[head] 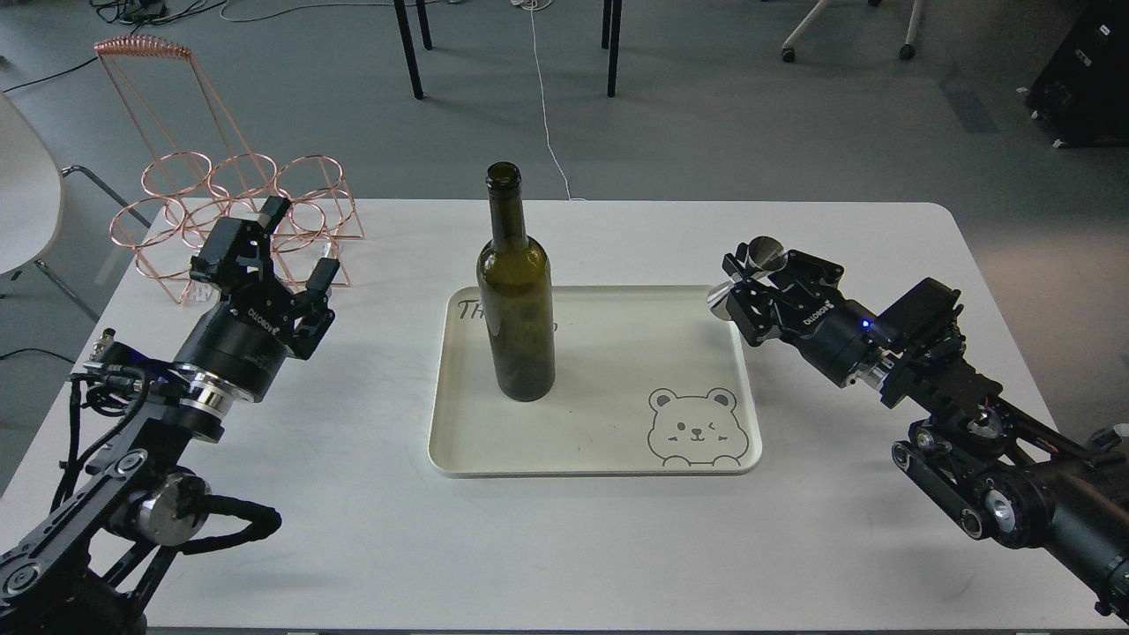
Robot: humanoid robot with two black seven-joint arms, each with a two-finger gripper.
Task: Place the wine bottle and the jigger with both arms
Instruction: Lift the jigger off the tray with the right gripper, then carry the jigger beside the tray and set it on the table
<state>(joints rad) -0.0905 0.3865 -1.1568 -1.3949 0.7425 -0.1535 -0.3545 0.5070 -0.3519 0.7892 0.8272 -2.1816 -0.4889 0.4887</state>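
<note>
The dark olive-green wine bottle (516,300) stands upright on the left part of the cream tray (609,459). My right gripper (748,284) is shut on the steel jigger (750,269) and holds it tilted in the air, above the tray's back right corner. My left gripper (287,256) is open and empty, left of the tray, in front of the copper wire rack.
A copper wire rack (229,212) with ring holders stands at the back left of the white table (617,547). The tray has a bear drawing (697,428) at its front right. Chair and table legs stand on the floor behind.
</note>
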